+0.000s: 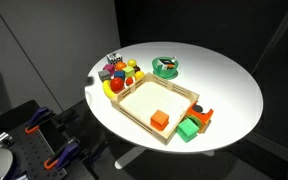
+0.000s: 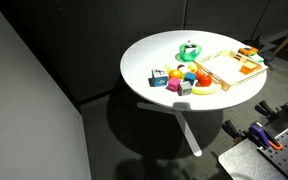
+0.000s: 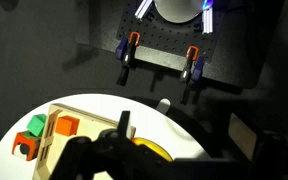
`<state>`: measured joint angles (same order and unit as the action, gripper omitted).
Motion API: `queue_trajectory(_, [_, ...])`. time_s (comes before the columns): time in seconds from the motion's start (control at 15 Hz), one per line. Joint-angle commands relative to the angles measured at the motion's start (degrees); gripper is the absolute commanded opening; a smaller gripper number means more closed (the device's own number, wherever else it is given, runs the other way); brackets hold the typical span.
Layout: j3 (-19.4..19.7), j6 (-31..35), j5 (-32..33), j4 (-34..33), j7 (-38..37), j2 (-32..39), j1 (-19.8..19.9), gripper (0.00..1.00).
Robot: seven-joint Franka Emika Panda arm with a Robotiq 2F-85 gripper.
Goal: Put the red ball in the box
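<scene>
- The gripper (image 3: 122, 135) shows only in the wrist view, as a dark, blurred shape at the bottom edge. Its jaws are wide open, and nothing is held between them.
- The box (image 3: 84, 118) lies on the round white table (image 3: 104, 103), just left of the jaws and partly beneath them. Its near part is hidden by the gripper.
- An orange cube (image 3: 66, 126) sits inside the box, left of the jaws.
- A green block (image 3: 34, 125) and an orange-red block (image 3: 24, 148) lie outside the box's far-left wall, farther from the jaws than the cube.
- A yellow curved toy (image 3: 150, 150) shows between the jaws, far below the gripper.
- The red ball (image 1: 117, 77) cannot be made out in the wrist view. In an exterior view it sits on the table in a cluster of small toys just outside one wall of the box (image 1: 134, 122), not inside it.
- A green bowl (image 1: 166, 67) stands apart from the box and the cluster.
- Two orange clamps (image 3: 129, 50) grip a dark bench beyond the table edge, well ahead of the jaws.
</scene>
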<state>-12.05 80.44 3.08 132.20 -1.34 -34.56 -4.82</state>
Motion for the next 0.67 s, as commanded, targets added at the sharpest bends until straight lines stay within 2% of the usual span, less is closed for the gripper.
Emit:
queue_trajectory(0.0, [1.11, -0.14, 0.46, -0.14, -0.69, 0.21, -1.50, 1.00])
queue_trajectory(0.6, [1.08, 0.18, 0.23, -0.39, -0.84, 0.68, -1.47, 1.00])
